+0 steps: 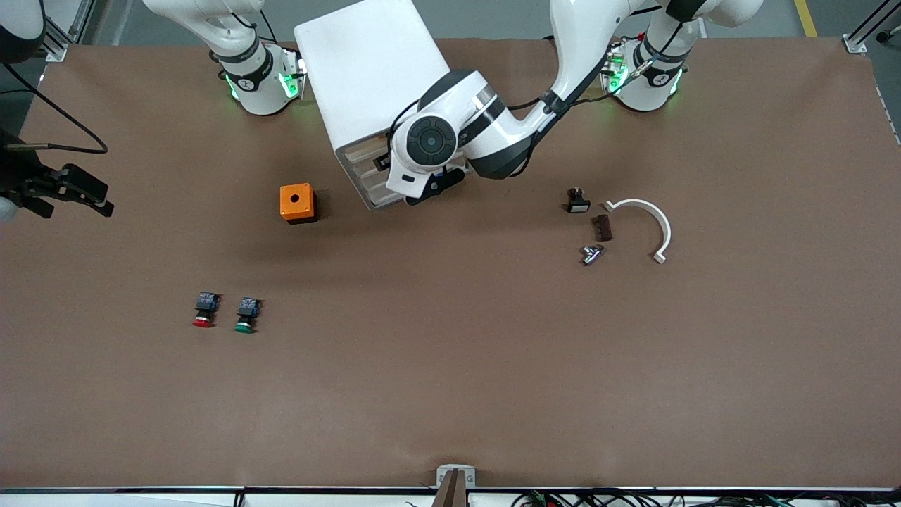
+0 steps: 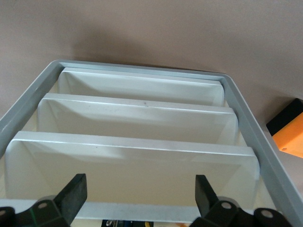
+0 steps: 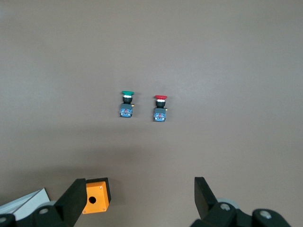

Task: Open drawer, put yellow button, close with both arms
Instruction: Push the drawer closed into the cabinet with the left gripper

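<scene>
The drawer [image 2: 142, 156] is the topmost of the stacked white trays with cream fronts in the white boxy cabinet [image 1: 366, 63], which stands on the brown counter [image 1: 450, 366] between the two arm bases. In the left wrist view its front lines up with the lower fronts. The yellow button cannot be seen.

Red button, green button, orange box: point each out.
red button [image 1: 203, 320], front view, on its red cap.
green button [image 1: 245, 327], front view, on its green cap.
orange box [image 1: 295, 201], front view, on its top face beside the hole.
</scene>
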Controlling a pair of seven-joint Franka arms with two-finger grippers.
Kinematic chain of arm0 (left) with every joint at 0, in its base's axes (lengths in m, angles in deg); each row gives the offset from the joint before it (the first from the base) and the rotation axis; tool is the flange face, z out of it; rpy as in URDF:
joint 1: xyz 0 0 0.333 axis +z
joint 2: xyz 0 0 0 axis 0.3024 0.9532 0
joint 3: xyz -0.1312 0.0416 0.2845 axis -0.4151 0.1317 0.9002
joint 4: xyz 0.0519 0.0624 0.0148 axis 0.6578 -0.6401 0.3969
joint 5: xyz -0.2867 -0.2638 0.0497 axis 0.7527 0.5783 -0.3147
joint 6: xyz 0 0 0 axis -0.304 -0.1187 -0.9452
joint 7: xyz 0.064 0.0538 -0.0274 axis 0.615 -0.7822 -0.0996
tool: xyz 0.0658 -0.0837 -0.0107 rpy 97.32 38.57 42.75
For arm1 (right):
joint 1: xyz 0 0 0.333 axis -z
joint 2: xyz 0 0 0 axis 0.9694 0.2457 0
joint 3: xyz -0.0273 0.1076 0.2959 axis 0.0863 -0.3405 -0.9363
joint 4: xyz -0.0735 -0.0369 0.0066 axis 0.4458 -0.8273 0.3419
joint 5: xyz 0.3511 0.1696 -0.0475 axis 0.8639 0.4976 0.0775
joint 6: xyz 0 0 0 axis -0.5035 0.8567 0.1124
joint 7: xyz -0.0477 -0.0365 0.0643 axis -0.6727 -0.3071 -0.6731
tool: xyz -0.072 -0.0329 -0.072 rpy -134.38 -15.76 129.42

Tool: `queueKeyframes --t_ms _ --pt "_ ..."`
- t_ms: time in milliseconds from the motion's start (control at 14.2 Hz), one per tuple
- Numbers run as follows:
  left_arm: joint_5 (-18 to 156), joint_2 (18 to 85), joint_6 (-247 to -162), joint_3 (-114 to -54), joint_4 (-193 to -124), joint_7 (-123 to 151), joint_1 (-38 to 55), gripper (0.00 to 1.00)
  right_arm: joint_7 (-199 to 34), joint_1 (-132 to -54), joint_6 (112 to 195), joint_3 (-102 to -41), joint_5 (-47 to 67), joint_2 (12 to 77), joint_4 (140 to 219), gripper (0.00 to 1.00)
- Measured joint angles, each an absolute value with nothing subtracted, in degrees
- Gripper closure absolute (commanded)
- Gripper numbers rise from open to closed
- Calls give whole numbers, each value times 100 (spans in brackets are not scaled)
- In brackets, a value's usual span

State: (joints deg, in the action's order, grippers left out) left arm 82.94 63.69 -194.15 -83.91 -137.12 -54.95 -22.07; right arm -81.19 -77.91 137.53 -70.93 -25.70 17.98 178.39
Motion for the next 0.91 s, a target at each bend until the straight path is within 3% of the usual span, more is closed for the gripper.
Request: queueKeyframes --t_ms 912 --pt "7447 6284 -19533 -8343 -13616 -5472 -2060 0 -8124 -7774 13731 -6991 -2568 1840 17657 0"
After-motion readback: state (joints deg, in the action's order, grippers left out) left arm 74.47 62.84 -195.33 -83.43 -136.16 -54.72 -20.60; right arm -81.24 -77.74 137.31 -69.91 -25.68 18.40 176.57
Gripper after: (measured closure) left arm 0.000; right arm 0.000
